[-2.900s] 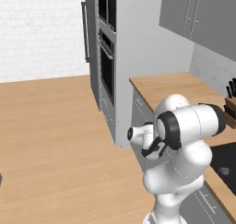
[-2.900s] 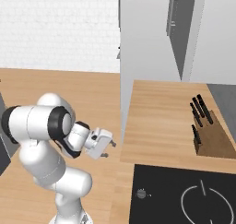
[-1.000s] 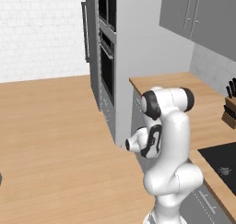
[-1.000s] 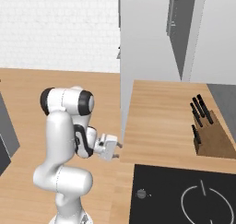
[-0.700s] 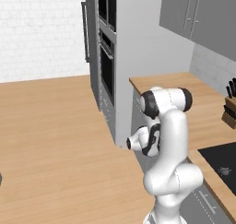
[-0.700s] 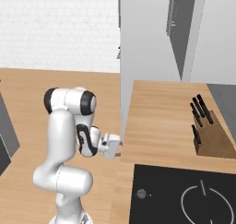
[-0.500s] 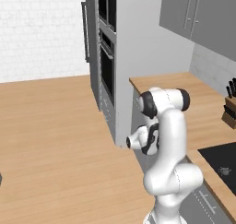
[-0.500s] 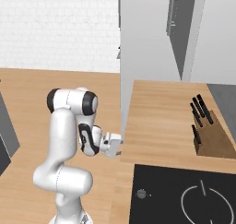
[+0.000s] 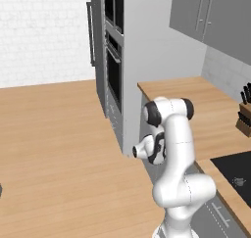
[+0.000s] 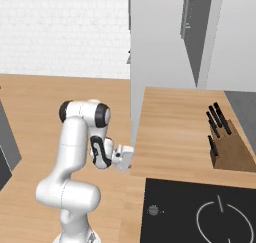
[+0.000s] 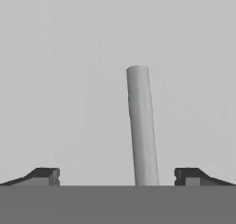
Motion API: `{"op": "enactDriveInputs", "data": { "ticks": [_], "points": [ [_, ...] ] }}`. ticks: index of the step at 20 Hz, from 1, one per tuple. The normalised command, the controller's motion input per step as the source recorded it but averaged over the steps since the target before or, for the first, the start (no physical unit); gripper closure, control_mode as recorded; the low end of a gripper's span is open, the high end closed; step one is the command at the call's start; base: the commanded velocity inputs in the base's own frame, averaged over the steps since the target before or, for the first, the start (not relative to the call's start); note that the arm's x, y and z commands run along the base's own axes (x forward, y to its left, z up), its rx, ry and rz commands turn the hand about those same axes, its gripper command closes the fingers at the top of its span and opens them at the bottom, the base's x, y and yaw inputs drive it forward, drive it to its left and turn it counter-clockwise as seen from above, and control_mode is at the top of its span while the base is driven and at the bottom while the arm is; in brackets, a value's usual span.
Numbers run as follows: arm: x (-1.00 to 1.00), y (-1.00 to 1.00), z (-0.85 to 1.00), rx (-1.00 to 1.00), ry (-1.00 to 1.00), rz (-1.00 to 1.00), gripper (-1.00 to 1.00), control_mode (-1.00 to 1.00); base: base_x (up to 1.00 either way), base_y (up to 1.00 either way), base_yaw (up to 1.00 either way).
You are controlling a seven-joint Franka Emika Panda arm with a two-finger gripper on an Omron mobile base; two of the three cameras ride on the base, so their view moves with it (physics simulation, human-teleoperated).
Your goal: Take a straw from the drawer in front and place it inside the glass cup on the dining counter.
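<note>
My gripper (image 11: 120, 176) is open and faces the drawer's flat grey front panel (image 11: 69, 80) at close range. The drawer's metal bar handle (image 11: 142, 126) runs between my two fingertips (image 11: 46, 174), a little nearer the right one, with neither touching it. From the base cameras, my hand (image 10: 122, 157) is pressed up to the cabinet front just under the edge of the wall counter (image 10: 170, 132), and the arm (image 9: 171, 149) is folded with its elbow high. The drawer is shut. The straw, the glass cup and the dining counter are out of view.
A knife block (image 10: 227, 147) stands on the wall counter, and a black cooktop (image 10: 200, 212) lies nearer the base. A tall grey oven column (image 9: 115, 60) rises just beyond the counter's end. Wood floor (image 9: 54, 149) spreads to the left.
The arm has raised its elbow and carried the hand forward to the cabinet front; over the last second it crept closer to the drawer handle. The base has not moved.
</note>
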Motion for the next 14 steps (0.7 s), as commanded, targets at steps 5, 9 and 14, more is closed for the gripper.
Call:
{"op": "enactDriveInputs", "data": {
  "ticks": [5,9,14],
  "points": [
    [0.3,-0.08,-0.28,0.0,-0.03,0.0,-1.0,-1.0,0.0,0.0,0.0],
    [0.06,-0.24,-0.03,-0.02,-0.12,0.0,-1.0,-1.0,0.0,0.0,0.0],
    [0.13,-0.29,-0.08,0.0,-0.06,0.0,-1.0,-1.0,0.0,0.0,0.0]
  ]
}}
